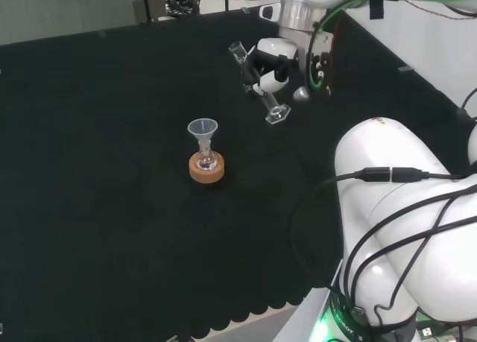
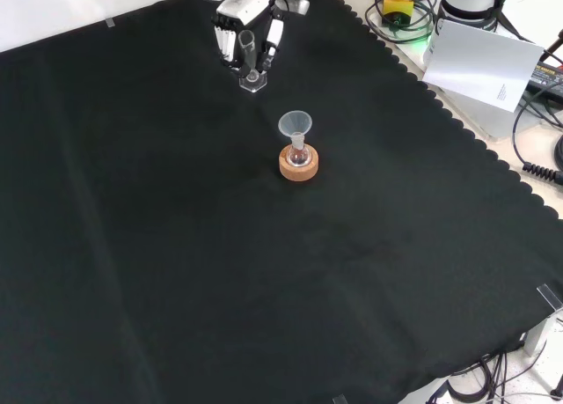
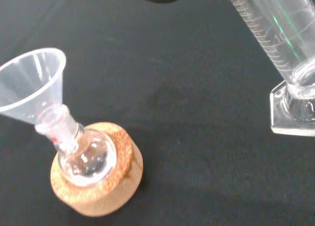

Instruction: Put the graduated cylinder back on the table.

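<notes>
Graduated cylinder (image 1: 257,83): clear, tilted, held by the hand (image 1: 270,68) with fingers curled round its tube. In the head view its hexagonal base sits to the upper right of the cork stand (image 1: 207,168); whether the base touches the cloth cannot be told.

Counter (image 1: 97,208): black cloth, wide bare area on every side of the cork stand. In the front view, the scalloped cloth edge runs well to the right of the stand.

Cork stand: carries a small round flask (image 2: 299,156), with a clear funnel (image 2: 296,124) in its neck. In the front view, the cylinder's base is near the stand, apart from it.
</notes>
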{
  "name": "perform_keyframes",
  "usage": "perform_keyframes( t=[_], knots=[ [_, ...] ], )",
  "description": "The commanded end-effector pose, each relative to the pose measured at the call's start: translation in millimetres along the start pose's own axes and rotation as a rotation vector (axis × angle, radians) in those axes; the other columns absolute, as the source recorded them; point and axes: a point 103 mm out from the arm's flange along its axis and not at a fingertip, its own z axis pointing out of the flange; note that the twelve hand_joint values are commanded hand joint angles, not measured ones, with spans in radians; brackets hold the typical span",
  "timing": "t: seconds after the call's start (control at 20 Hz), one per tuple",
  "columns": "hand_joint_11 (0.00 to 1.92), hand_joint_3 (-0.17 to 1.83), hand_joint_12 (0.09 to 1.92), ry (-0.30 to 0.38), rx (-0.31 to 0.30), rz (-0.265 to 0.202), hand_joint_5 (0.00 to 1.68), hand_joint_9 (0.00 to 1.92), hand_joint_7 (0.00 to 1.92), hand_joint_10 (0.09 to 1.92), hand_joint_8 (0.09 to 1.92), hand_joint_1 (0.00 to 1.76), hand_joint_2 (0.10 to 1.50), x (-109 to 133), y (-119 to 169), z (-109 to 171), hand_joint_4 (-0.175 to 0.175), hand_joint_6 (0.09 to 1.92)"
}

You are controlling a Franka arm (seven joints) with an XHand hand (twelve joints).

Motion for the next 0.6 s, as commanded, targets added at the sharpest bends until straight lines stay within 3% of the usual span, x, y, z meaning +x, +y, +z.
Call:
perform_keyframes(
  t=[0.05,0.6],
  knots=[
    [1.26,0.0,0.71,0.108,-0.092,0.004,1.09,1.44,1.08,0.09,0.79,1.24,1.08,-33,21,25,0.006,0.94],
    [1.25,0.0,0.71,0.24,-0.232,0.058,1.09,1.43,1.07,0.09,0.79,1.24,1.08,-61,45,56,-0.004,0.94]
  ],
)
